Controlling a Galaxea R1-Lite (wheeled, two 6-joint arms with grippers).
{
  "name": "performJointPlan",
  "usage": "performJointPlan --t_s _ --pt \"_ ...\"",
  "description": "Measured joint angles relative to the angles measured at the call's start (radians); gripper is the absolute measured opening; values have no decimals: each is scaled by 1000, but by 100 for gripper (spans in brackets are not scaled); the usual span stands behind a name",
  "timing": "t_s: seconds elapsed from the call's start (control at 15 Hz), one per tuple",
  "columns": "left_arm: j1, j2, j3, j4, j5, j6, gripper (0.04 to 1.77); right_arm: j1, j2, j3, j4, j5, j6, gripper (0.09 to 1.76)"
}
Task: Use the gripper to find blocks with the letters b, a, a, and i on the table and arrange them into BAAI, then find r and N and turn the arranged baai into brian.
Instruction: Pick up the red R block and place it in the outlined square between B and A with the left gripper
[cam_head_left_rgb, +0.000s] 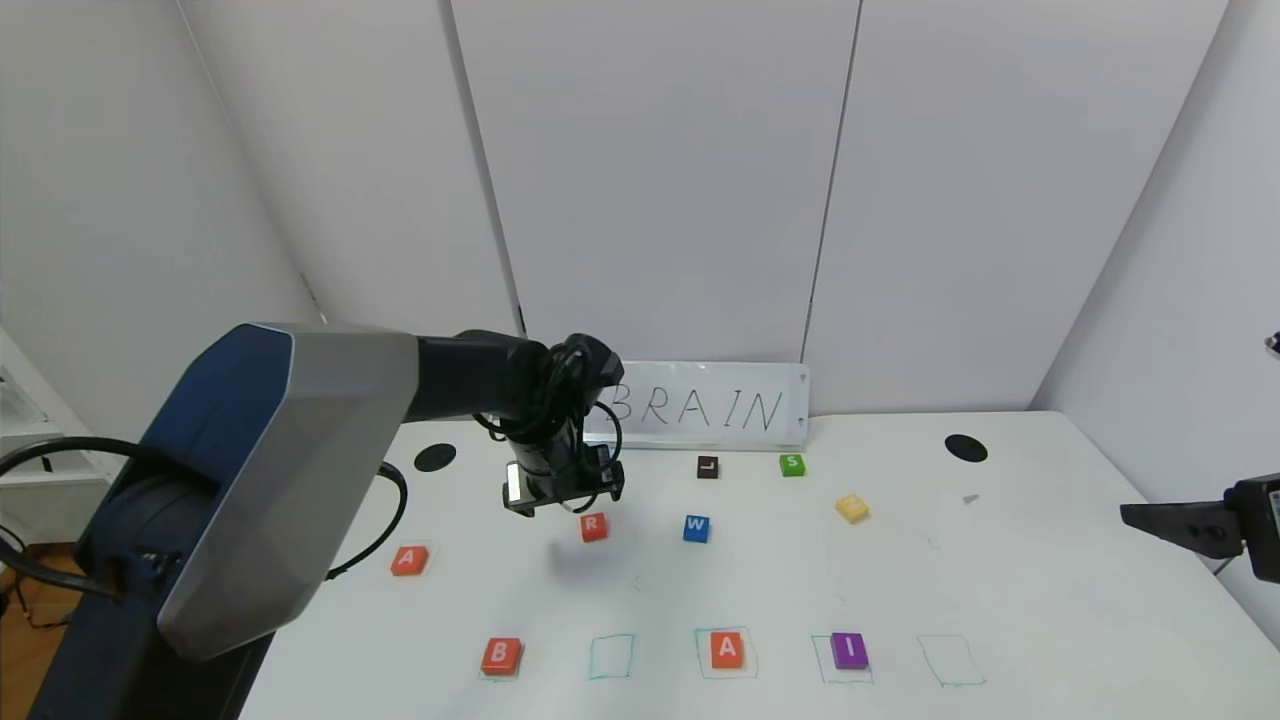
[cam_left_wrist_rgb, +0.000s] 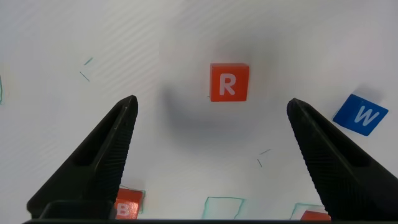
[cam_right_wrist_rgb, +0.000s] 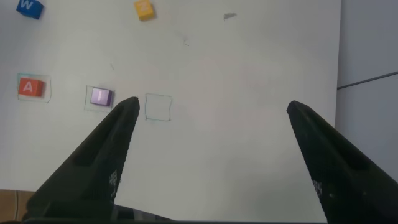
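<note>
Two grippers in view. Left gripper (cam_head_left_rgb: 562, 497): hovering above the white rectangular table (cam_head_left_rgb: 1050, 600), fingers spread wide, empty, small flat orange R block (cam_head_left_rgb: 594, 526) lying just beyond them. Orange B block (cam_left_wrist_rgb: 127, 207) cut off behind the left finger in the wrist view. Yellow square block (cam_head_left_rgb: 852, 507): letter too faint to read. Right gripper (cam_right_wrist_rgb: 208, 162): parked at the table's right edge, spread open, empty.

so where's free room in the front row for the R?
Drawn square between the orange B block and orange A block is bare; so is the one right of the purple I block. Crowded near the sign: orange R block, blue W block, left gripper.
</note>
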Motion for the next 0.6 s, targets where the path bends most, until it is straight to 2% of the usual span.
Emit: performJointPlan --t_s 0.13,0.4,0.6 --pt "-17 29 -7 -24 35 -26 170 0 0 0 0 -1 -1 171" --pt "-34 64 -11 -62 45 -61 171 0 -1 0 0 0 -1 171" --pt "-49 87 -13 -81 96 -91 171 -1 -3 0 0 0 -1 171"
